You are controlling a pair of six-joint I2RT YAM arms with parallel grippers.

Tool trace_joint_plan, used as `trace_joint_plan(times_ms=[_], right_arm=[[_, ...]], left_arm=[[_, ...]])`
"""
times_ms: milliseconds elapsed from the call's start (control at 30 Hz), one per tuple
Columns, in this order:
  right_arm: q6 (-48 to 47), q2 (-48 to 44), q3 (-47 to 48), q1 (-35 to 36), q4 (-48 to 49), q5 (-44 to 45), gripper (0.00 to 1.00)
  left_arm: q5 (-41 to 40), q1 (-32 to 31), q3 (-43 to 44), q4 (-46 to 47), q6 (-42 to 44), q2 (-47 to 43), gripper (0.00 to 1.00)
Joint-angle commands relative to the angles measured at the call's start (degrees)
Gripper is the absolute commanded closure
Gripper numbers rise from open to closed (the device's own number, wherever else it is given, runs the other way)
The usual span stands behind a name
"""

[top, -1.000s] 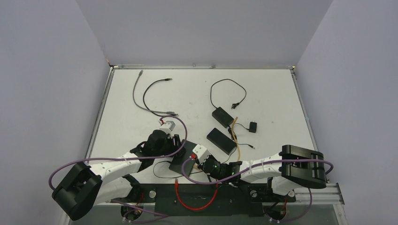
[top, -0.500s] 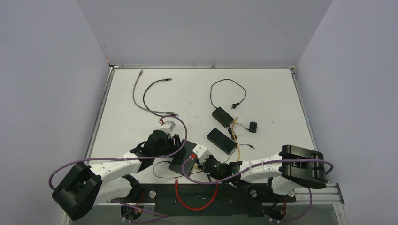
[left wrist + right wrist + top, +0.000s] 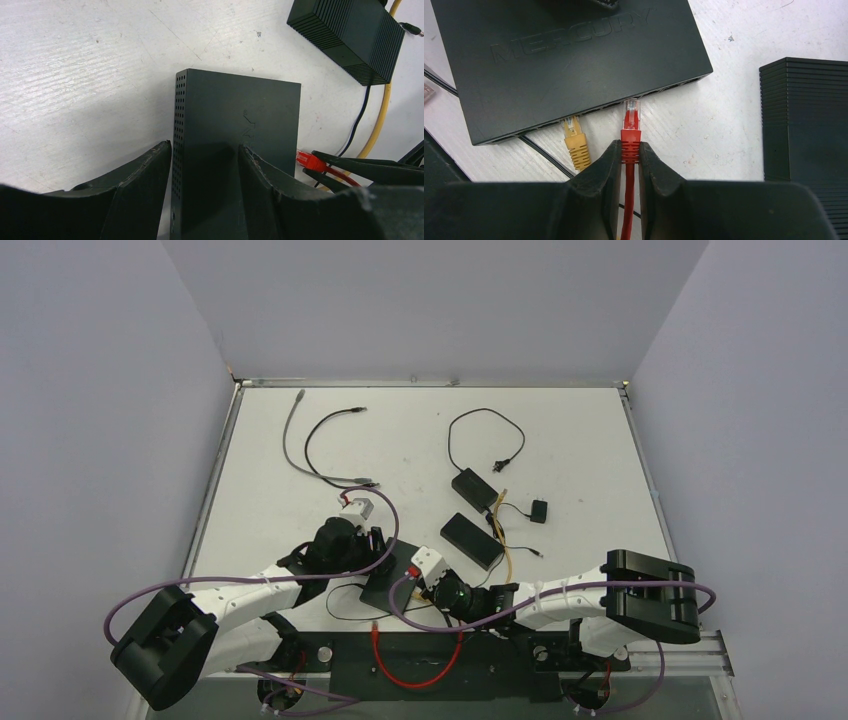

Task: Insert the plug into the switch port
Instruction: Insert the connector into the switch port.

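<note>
The black switch lies near the table's front edge, labelled MERCURY in the right wrist view. My left gripper is part open at the switch, with one finger by its perforated side and one over its top. My right gripper is shut on the red plug. The plug's clear tip is at the mouth of a port in the switch's front row. A yellow plug sits in the port to its left. The red plug also shows in the left wrist view.
A black power adapter lies right of the switch and shows close by in the right wrist view. A second adapter, a small black block, a yellow wire and grey and black cables lie farther back.
My right gripper has stayed nearly still with the red plug. The left arm and the switch have not moved.
</note>
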Motion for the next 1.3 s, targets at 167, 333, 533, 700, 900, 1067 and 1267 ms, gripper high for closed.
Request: trace_joint_plan(times_ms=[167,333,533,700,900,1067,1267], right_arm=[[1.67,1.27,1.79,-0.13,6.47,-2.57,1.00],[1.16,2.00,1.92,-0.09,7.01,-3.00,1.00],[-0.60,2.15,1.75,-0.30,7.79,-3.30,1.00],[-2.67,2.91,1.91,-1.68,9.22,-6.13,1.00],[-5.42,3.42,2.44,-3.48,10.64,-10.10,1.00],[-7.99,2.74,3.56,-3.64,9.72,-11.66,1.00],[-11.07,0.71,4.59,-3.69,5.96,-13.34,1.00]], left_arm=[[1.27,0.31,0.12,3.11,0.74,-0.05,0.51],[2.52,0.31,0.06,3.07,0.51,-0.13,0.51],[3.77,0.31,-0.17,3.56,0.38,0.39,0.51],[5.37,0.31,-0.23,4.27,0.50,1.08,0.54],[6.80,0.27,-0.40,4.80,0.66,1.52,0.55],[7.27,0.22,-0.55,5.33,0.96,2.08,0.57],[8.02,0.23,-0.41,5.80,1.27,2.85,0.59]])
